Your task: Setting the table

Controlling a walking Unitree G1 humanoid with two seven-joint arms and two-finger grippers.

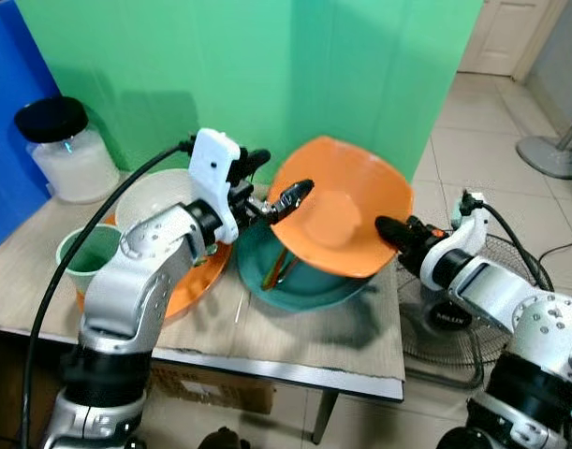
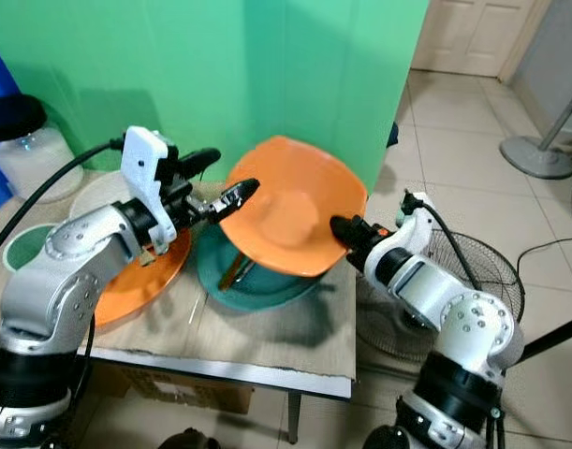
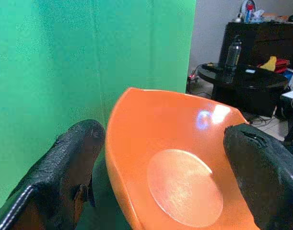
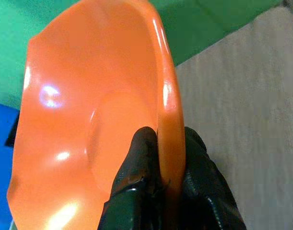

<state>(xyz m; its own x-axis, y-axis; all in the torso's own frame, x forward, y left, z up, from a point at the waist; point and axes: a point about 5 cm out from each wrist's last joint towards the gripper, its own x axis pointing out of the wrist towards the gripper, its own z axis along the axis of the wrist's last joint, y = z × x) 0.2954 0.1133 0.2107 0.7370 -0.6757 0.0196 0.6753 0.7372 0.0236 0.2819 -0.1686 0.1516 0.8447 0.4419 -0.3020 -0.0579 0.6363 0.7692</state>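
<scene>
The glossy orange plastic bowl (image 1: pixel 337 217) is tilted in the air above the teal bowl (image 1: pixel 300 281) on the cloth-covered table (image 1: pixel 351 337). The right gripper (image 4: pixel 161 158) pinches its rim w/ both fingers. The left gripper (image 1: pixel 284 203) is spread open, one finger at the opposite rim. A flat orange plate (image 1: pixel 187 281), white bowl (image 1: pixel 154 196) & green cup (image 1: pixel 89 253) are on the left.

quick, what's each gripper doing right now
Left gripper: open, fingers either side of the square orange plastic bowl's rim.
Right gripper: shut on that bowl's rim.
</scene>
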